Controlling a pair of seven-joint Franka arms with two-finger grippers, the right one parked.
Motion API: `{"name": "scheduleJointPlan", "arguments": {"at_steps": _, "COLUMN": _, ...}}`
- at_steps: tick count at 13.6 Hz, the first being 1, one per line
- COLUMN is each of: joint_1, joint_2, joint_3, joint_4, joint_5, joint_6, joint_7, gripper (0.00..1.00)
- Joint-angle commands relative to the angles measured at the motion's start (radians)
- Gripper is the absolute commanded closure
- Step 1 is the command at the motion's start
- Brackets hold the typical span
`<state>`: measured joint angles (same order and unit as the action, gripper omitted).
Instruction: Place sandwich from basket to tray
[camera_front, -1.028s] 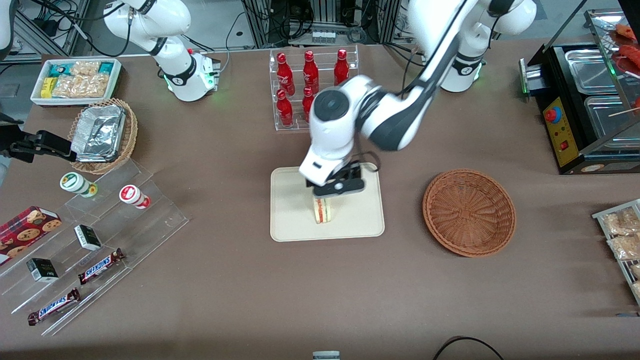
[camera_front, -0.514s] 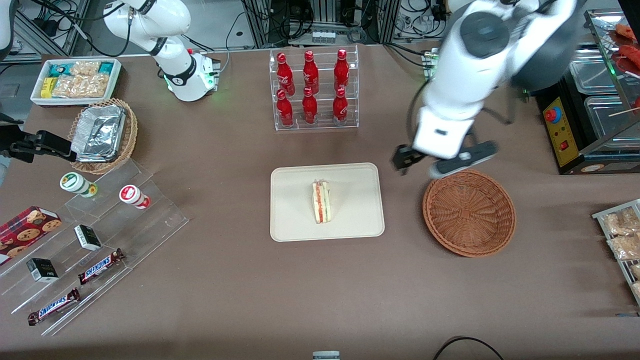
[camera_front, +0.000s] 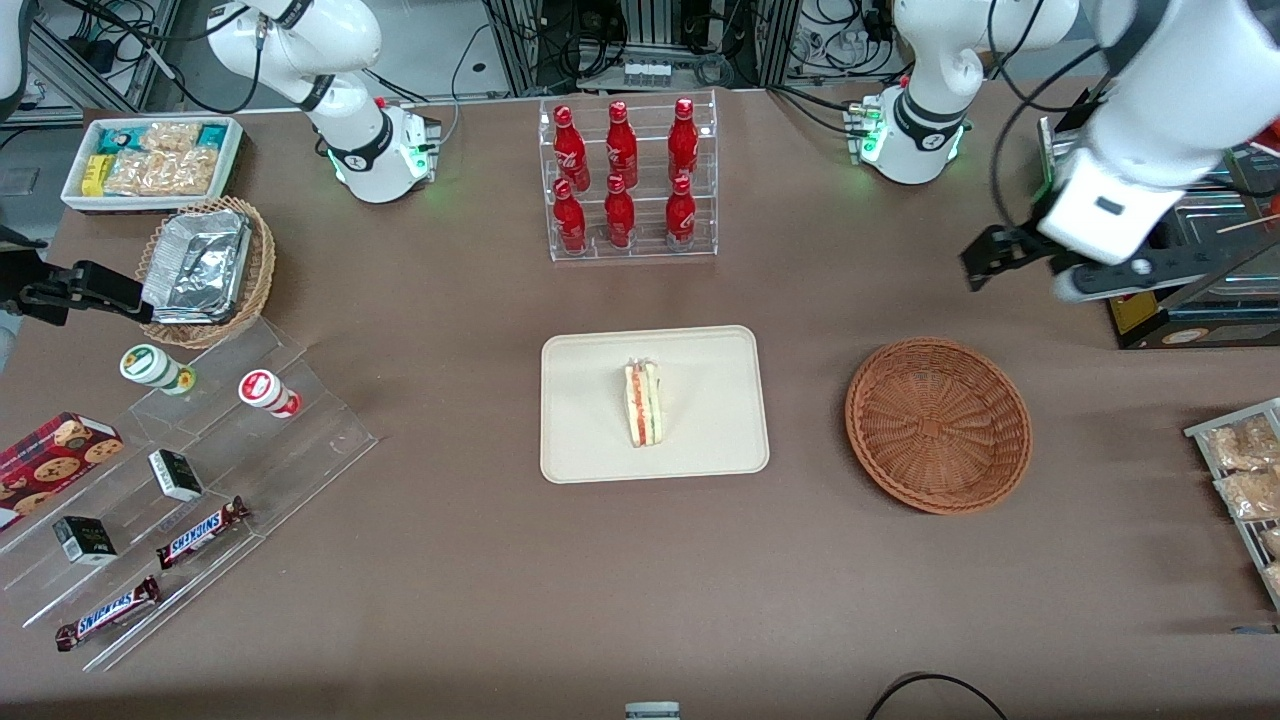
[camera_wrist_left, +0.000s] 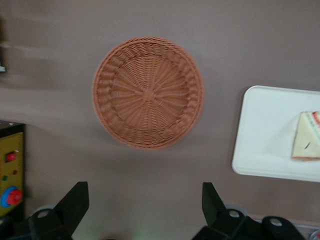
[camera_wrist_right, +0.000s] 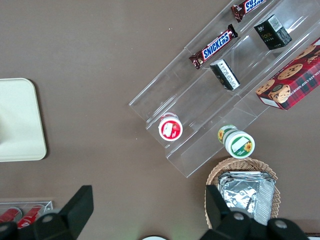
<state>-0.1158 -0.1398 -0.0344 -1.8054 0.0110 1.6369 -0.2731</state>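
- The sandwich (camera_front: 642, 405) stands on edge near the middle of the tray (camera_front: 590, 450); the basket (camera_front: 938, 425) beside it holds nothing.
- The gripper (camera_front: 1060, 265), fingers spread and empty, hangs high toward the working arm's end of the table.
- Placing looks done; only parking the arm seems left.

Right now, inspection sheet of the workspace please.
Surface: brown table, nothing spilled.
Job's things: sandwich lies on the tray; basket holds nothing.
Clutter: bottle rack, snack bin, foil-tray basket, acrylic steps with Snickers bars.
Hand: left arm's hand open, holding nothing, raised near the food warmer.
Cables: black loop at the table's near edge.
Surroundings: other white robot arms and equipment racks beyond the table.
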Motion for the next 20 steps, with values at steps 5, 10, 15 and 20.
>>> {"name": "scheduleJointPlan", "arguments": {"at_steps": 5, "joint_1": 0.206, "joint_2": 0.002, "joint_3": -0.013, "joint_4": 0.027, "joint_5": 0.003, "joint_6": -0.011, "joint_7": 0.287, "gripper": 0.00}}
{"name": "scheduleJointPlan", "arguments": {"at_steps": 10, "joint_1": 0.167, "joint_2": 0.104, "joint_3": -0.041, "joint_4": 0.201, "joint_5": 0.000, "joint_6": -0.103, "joint_7": 0.287, "gripper": 0.00}}
{"name": "scheduleJointPlan", "arguments": {"at_steps": 15, "joint_1": 0.082, "joint_2": 0.128, "joint_3": -0.044, "joint_4": 0.235, "joint_5": 0.062, "joint_6": -0.081, "joint_7": 0.272, "gripper": 0.00}}
{"name": "scheduleJointPlan", "arguments": {"at_steps": 20, "joint_1": 0.088, "joint_2": 0.124, "joint_3": -0.045, "joint_4": 0.248, "joint_5": 0.053, "joint_6": -0.094, "joint_7": 0.215, "gripper": 0.00}}
